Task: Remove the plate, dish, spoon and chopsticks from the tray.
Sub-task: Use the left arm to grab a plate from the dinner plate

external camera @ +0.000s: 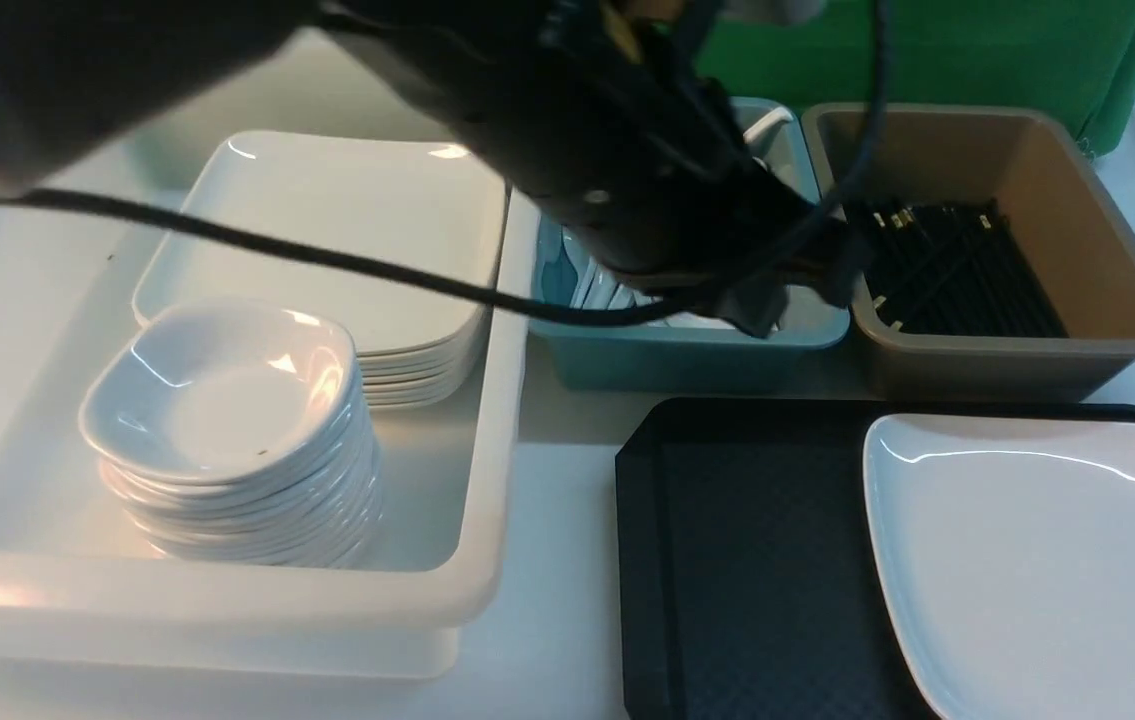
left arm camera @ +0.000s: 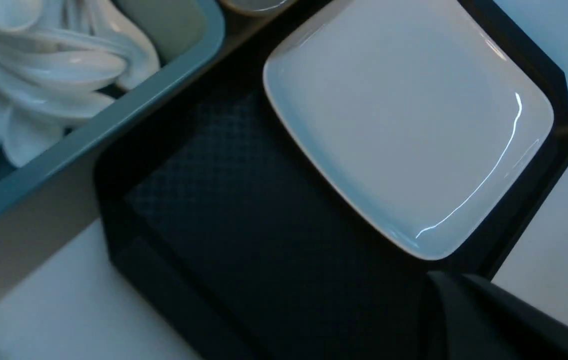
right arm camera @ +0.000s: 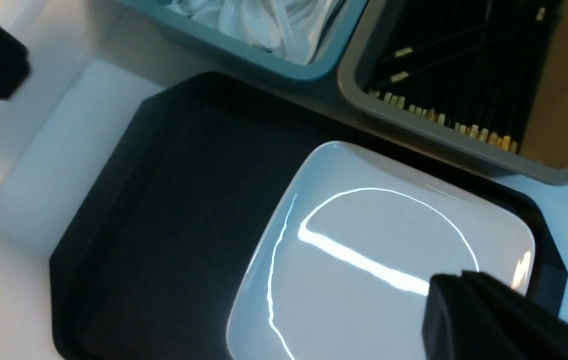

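Note:
The white plate point(external camera: 1037, 560) point(left arm camera: 404, 125) point(right arm camera: 379, 280) lies on the right part of the black tray point(external camera: 747, 560) point(left arm camera: 243, 240) point(right arm camera: 173, 210); the rest of the tray's visible surface is bare. My left gripper point(external camera: 797, 295) point(left arm camera: 444, 280) hangs shut and empty above the near right corner of the teal bin, where several white spoons point(external camera: 607, 290) point(left arm camera: 53, 75) lie. The right gripper point(right arm camera: 449, 282) is shut with nothing in it, above the plate; the front view does not show it. Black chopsticks point(external camera: 957, 270) point(right arm camera: 464, 65) fill the brown tub. Small dishes point(external camera: 227, 400) are stacked in the white tub.
The white tub point(external camera: 497, 420) at the left also holds a stack of large plates point(external camera: 347, 230). The teal bin point(external camera: 677, 350) and the brown tub point(external camera: 1107, 250) stand side by side just behind the tray. My left arm and its cable cross the top of the front view.

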Motion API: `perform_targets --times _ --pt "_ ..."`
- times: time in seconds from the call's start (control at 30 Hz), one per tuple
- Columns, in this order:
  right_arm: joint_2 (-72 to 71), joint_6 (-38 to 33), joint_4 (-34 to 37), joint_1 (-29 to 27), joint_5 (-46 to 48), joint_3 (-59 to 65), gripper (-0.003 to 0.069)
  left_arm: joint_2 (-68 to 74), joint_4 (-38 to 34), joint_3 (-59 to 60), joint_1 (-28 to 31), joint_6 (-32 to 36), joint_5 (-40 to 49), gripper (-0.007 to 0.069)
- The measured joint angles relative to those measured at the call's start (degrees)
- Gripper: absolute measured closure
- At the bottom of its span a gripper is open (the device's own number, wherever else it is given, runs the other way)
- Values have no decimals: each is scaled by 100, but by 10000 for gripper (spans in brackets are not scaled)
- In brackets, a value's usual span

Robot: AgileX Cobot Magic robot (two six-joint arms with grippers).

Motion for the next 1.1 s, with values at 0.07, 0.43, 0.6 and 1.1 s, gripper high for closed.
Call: perform_targets --times 0.07,0.43,0.6,1.1 --pt "-229 17 -14 -63 13 173 622 472 -16 -444 -134 -2 85 624" --pt "-920 390 -424 -70 -4 1907 624 2696 -57 -2281 -587 -93 145 414" --pt "-940 496 -437 -70 -108 2356 624 3240 49 -2404 -592 -261 -98 203" --pt "-946 544 -425 -70 -471 2394 624 4037 738 -2406 -587 -770 -1473 78"
